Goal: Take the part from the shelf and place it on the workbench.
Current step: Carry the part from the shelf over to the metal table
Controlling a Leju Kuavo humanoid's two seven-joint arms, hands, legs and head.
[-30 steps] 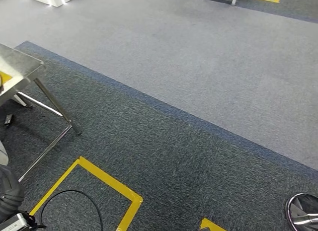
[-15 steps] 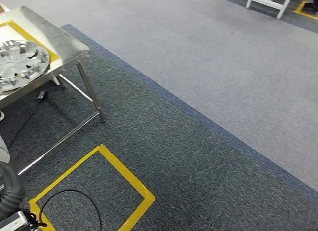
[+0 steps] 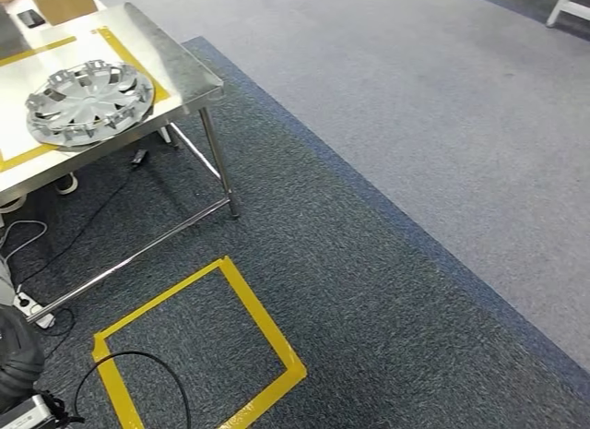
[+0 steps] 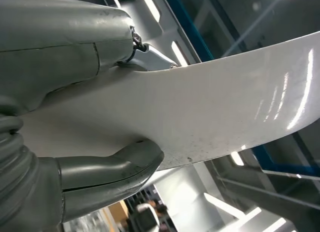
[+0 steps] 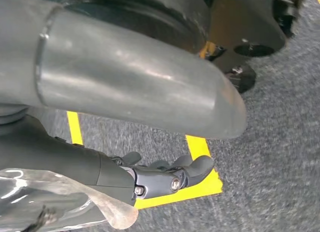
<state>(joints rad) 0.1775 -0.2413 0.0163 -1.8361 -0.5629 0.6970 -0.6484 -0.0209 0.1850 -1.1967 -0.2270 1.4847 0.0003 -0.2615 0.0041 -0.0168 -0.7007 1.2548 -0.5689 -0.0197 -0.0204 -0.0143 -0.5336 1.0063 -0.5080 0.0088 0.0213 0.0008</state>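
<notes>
The carpeted floor [image 3: 390,291] spreads ahead, with the steel tabletop [image 3: 188,74] off to the robot's left, a silver wheel cover [image 3: 88,101] lying flat on it inside yellow tape. The left hand [image 4: 75,117] grips a broad white curved part [image 4: 226,107] between thumb and fingers; the right hand [image 5: 166,174] hangs over the carpet with fingers curled, holding nothing I can make out. The part could slip or strike the table edge if walking jolts that narrow edge grip.

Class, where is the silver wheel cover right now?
In the head view, the wheel cover lies upper left, flat on the steel workbench, inside its yellow tape outline.
</notes>
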